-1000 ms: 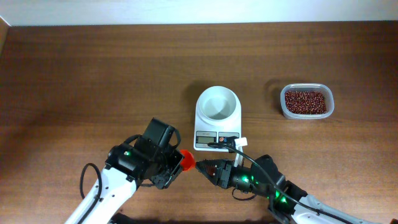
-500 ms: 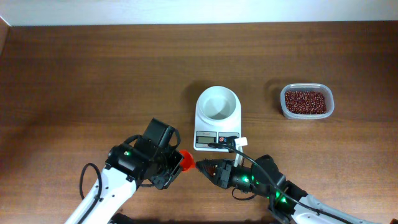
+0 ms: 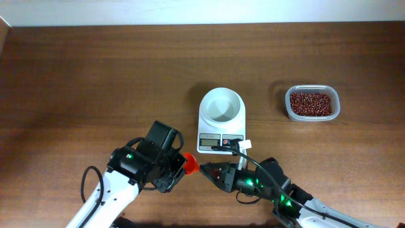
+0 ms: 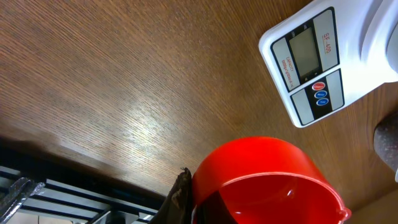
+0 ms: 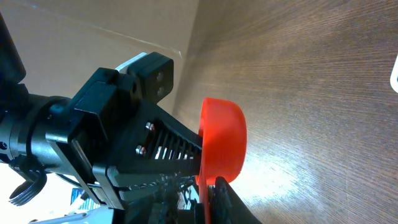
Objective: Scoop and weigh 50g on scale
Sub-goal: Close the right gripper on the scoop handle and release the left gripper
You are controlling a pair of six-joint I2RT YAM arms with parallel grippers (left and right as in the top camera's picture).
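**A:** Where are the beans [image 3: 310,103] sitting?

**B:** In the tub [image 3: 312,119] near the bench's right edge, loose, lying still, needing scooping. Left jaws are clamping the stiff scoop [image 3: 188,164]; right jaws, I cannot tell.

A dark brown wood-grain desk [image 3: 95,69] fills nearly the whole overhead view, its grain running left to right. Along the desk's far edge runs a pale off-white wall strip [image 3: 202,11]. Soft light leaves a pale patch of sheen [image 4: 134,127] on the wood in the left wrist view. At the lower left of that view the right gripper's black ribbed fingers show over the desk. In the right wrist view a flat tan surface [image 5: 124,25], wall or board, stands beyond the desk's edge.
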